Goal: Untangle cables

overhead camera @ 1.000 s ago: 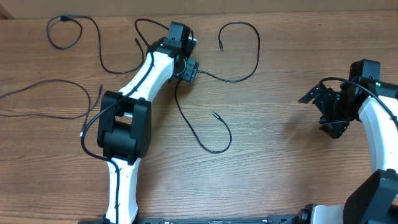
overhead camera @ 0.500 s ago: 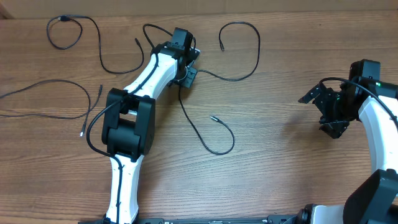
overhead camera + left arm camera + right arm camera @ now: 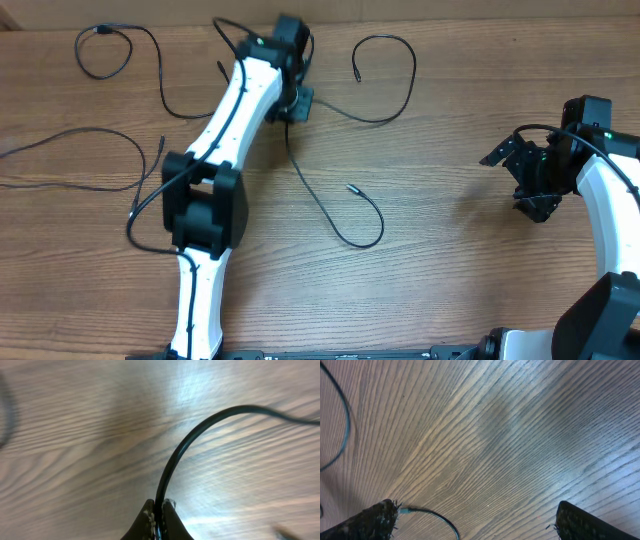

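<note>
the left gripper (image 3: pixel 159 507) is clenched on one thin cable (image 3: pixel 185 445) near the far edge of the wooden table (image 3: pixel 460 280). the right gripper (image 3: pixel 477 522) is released and sits well apart. draw the gripped cord quickly away from its neighbours, lifting it up, to avoid snagging loops. the cables (image 3: pixel 415 72) lie in loose black curves across the left and centre.

The left gripper (image 3: pixel 296 104) sits far centre-left on the table (image 3: pixel 460 280), a cable (image 3: pixel 330 215) between its jaws; from there the cable curves rightward and also nearward to table centre. Further cables (image 3: pixel 120 60) lie left of the arm. The right gripper (image 3: pixel 522 180) stands well apart, at the right side
</note>
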Motion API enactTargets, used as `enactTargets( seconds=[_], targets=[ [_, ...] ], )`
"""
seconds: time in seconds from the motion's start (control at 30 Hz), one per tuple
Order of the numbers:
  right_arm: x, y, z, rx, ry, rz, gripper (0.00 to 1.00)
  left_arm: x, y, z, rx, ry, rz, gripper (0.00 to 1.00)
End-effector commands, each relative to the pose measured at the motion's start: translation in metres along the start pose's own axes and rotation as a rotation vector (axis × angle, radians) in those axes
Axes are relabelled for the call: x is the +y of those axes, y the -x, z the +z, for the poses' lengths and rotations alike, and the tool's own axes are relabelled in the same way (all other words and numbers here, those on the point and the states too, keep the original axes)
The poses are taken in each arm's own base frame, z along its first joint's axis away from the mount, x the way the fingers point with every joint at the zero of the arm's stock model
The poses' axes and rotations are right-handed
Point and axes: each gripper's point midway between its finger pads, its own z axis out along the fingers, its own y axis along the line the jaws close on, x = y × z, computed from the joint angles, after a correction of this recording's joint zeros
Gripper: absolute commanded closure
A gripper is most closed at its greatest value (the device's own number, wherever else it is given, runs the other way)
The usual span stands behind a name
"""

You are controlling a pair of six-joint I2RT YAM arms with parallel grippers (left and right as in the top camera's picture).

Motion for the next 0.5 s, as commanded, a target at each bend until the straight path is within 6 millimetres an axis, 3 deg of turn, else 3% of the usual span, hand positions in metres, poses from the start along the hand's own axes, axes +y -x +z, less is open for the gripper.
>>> enactTargets(
  seconds=[0.0,0.13,0.47],
  targets=[
    [0.004,0.003,-0.002,-0.006,0.011,-0.012,0.00,-0.001,0.019,-0.100,-0.182,-0.037,-0.174,0.96],
    [0.004,0.003,-0.002,-0.006,0.011,-0.012,0.00,-0.001,0.009,-0.147,-0.237,-0.075,-0.260,0.96],
    [0.004,0.003,-0.002,-0.006,0.011,-0.012,0.00,-0.041,-0.022,-0.269,-0.400,-0.391,-0.193,0.96]
  ],
)
